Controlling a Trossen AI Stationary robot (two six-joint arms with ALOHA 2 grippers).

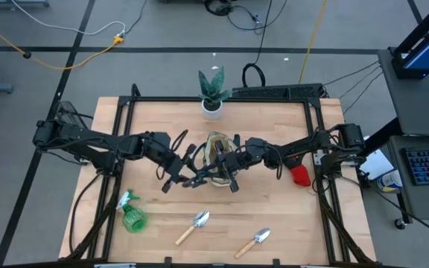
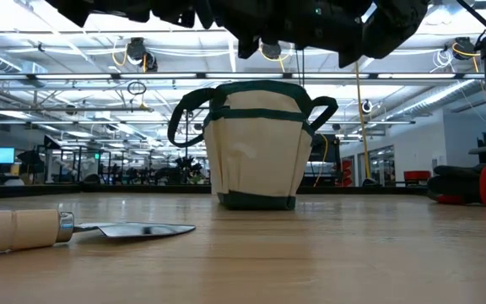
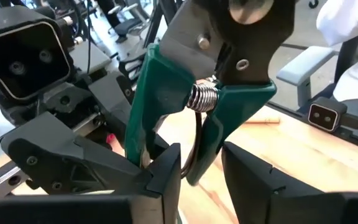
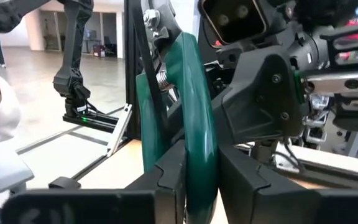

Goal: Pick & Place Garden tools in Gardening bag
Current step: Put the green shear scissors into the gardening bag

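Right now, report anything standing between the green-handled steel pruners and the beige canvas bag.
Nothing visible: the right pincer grips the green-handled steel pruners above the beige canvas bag; the open left pincer flanks them.

Beige bag (image 2: 256, 152) with dark green trim; green-handled pruners (image 3: 185, 99); green spray bottle (image 1: 132, 216); red item (image 1: 300, 176); pale wooden counter (image 1: 274, 216).

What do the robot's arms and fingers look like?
Both arms are dark, nearly black, built from chunky jointed segments with black cables looping alongside. The left arm and right arm look alike. Each ends in two flat, blocky dark fingers, with a boxy black camera housing at the wrist.
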